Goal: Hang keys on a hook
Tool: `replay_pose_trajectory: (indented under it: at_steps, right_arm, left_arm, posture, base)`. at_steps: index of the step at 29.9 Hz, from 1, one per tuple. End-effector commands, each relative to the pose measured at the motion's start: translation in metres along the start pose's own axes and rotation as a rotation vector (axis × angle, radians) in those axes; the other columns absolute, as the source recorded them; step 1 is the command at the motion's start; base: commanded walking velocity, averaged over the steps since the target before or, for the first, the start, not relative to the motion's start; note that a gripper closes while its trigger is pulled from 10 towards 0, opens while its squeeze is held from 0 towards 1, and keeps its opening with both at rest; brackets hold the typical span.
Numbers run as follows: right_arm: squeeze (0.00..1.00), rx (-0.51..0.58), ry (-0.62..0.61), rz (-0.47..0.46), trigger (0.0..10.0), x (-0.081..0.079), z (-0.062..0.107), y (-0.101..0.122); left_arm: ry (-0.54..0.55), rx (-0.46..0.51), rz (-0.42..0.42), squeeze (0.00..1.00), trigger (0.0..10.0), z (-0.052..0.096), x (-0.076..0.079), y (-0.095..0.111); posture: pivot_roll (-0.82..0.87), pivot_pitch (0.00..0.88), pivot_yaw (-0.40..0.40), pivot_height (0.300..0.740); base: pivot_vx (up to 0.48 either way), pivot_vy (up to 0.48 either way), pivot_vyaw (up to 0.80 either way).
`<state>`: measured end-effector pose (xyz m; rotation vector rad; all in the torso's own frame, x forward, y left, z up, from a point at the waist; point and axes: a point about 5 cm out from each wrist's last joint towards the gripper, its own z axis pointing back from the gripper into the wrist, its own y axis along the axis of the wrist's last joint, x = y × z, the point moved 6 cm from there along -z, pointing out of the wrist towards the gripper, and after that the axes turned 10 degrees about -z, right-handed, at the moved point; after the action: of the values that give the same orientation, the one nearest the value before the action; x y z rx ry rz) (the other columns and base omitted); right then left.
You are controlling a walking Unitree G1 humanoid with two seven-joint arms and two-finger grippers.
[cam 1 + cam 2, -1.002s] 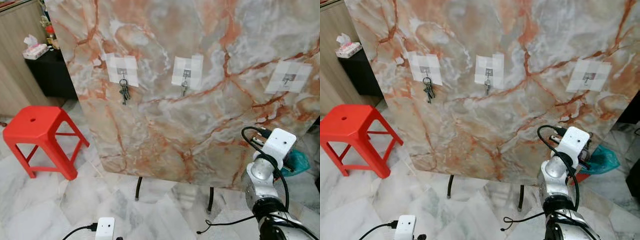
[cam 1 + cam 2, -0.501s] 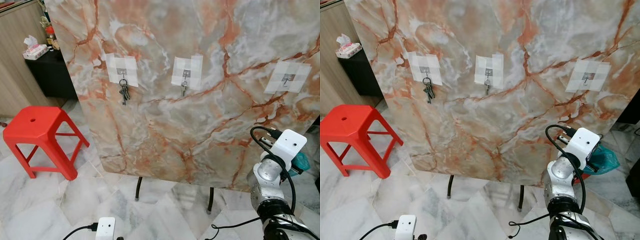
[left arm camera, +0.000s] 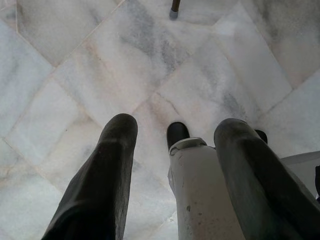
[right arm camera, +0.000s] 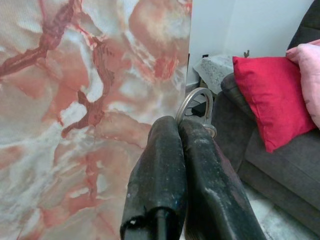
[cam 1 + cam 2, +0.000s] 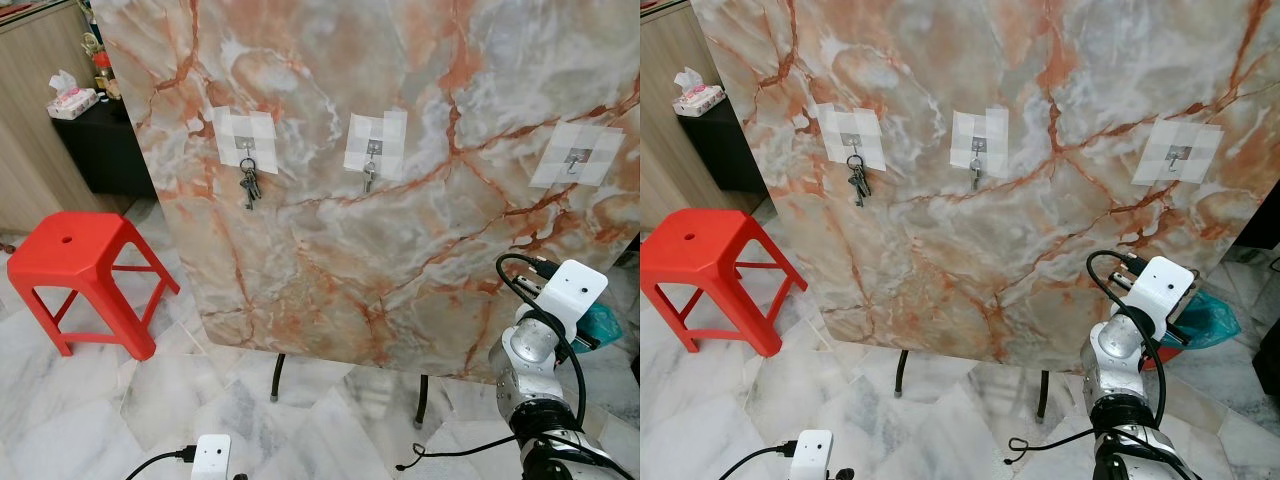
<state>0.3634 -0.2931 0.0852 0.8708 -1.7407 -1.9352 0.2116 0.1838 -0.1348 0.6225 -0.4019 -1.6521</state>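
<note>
Marble board point(image 5: 400, 230) (two hooks taken) beside right tool point(image 4: 181, 131) pinching key ring point(image 4: 192, 100); left tool point(image 3: 175, 150) open.

a home living room: grey sofa point(image 4: 260, 150), red cushion point(image 4: 272, 100), marble floor point(image 5: 90, 400)

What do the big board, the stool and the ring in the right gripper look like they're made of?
Board: marble-look panel, orange veins on a smooth face; real stone or printed, can't tell. Stool: glossy red, one-piece moulded look, likely plastic. Ring: thin grey loop with a shine, probably metal, pinched in the right gripper.
</note>
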Motion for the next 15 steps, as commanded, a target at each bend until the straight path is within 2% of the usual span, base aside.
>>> replay_pose_trajectory:
  at_steps: [1,3,15]
  right_arm:
    - [0.00,-0.002,0.003,-0.013,10.0,-0.0017,-0.0003,0.0019]
    - [0.00,-0.001,0.013,-0.014,10.0,-0.0044,0.0003,0.0026]
    - [0.00,-0.002,0.003,-0.030,10.0,-0.0025,0.0011,0.0025]
  left_arm:
    - [-0.013,-0.024,0.000,0.00,10.0,0.0008,0.0026,-0.0064]
    - [-0.012,-0.023,0.002,0.00,10.0,0.0008,0.0026,-0.0061]
    - [-0.014,-0.020,0.005,0.00,10.0,0.0006,0.0021,-0.0052]
  posture:
    - [-0.01,0.000,-0.057,0.740]
    - [-0.01,0.000,-0.058,0.740]
    - [-0.01,0.000,-0.053,0.740]
  base:
    - [0.000,0.000,0.00]
    - [0.000,0.000,0.00]
    - [0.254,0.000,0.00]
